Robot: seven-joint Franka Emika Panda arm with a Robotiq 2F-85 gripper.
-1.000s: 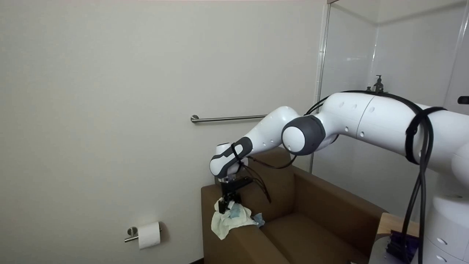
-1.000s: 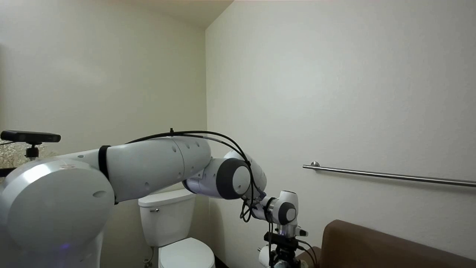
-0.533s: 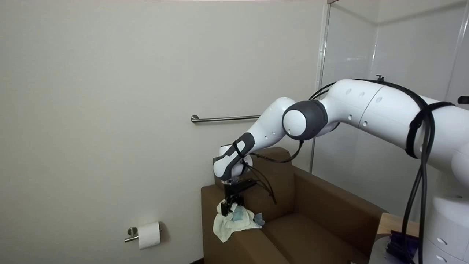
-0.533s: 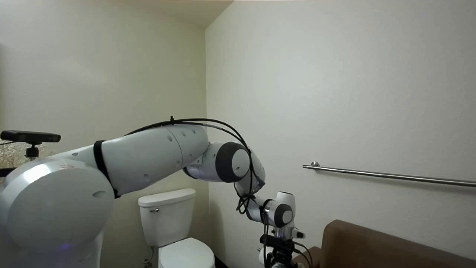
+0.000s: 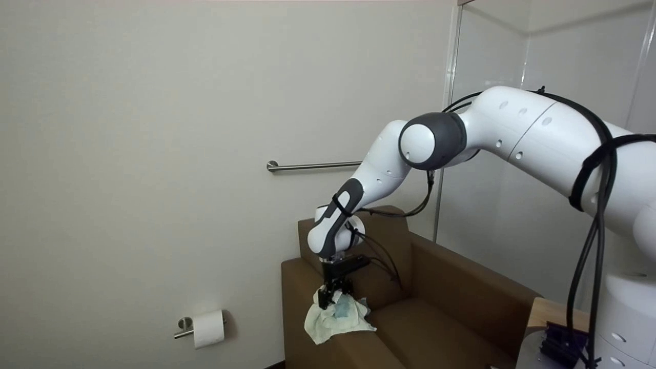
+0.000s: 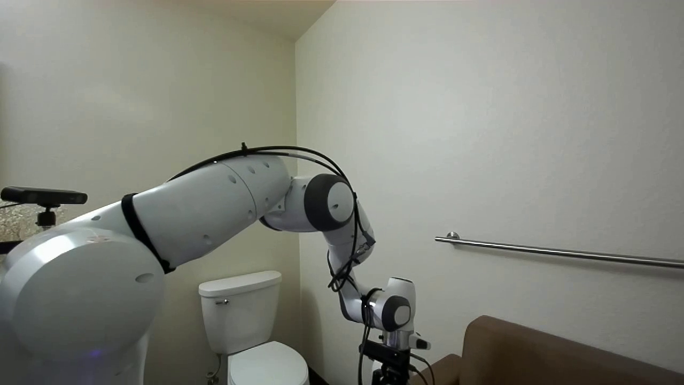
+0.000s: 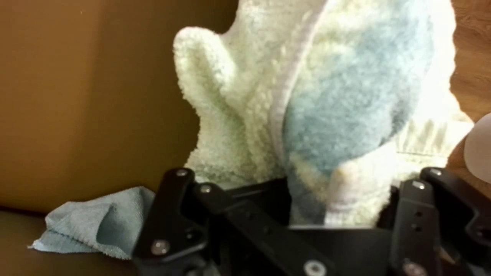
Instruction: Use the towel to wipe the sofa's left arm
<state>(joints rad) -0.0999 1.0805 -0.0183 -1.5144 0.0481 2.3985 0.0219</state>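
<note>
1 pale towel (image 5: pixel 333 325) with blue patches is lying over the sofa's left arm (image 5: pixel 353 352), bunching up where the gripper (image 5: pixel 336 295) is pointing down into it. The jaws are clamping on a bunched fold of the towel: in the wrist view that fold is filling the space between the 2 black linkages, and the cloth is partly hiding the tips. From there the towel is lying in soft folds, a pale hem is running along its large blue patch, and its outer edge is showing against the wood floor (image 7: pixel 473 53). Beside the gripper a blue cloth corner (image 7: pixel 80 222) is resting on the sofa (image 5: pixel 430 328); I am not managing to tell whether it is belonging to the same towel. A white rounded thing (image 7: pixel 479 149) is showing, cut off, at the right edge of the wrist view.

In both exterior views the robot arm (image 5: pixel 535 125) is forming an arch that is ending at the gripper, black cables (image 5: pixel 608 174) are trailing along it, and a metal bar (image 5: pixel 312 166) is running across the wall (image 5: pixel 154 128). In an exterior view a toilet paper roll (image 5: pixel 208 329) is hanging near the sofa. In an exterior view a white toilet (image 6: pixel 240 315) is standing beyond the robot arm, a black camera-like device (image 6: pixel 45 196) is perching at the left edge, and the bottom edge is cutting off the gripper.
</note>
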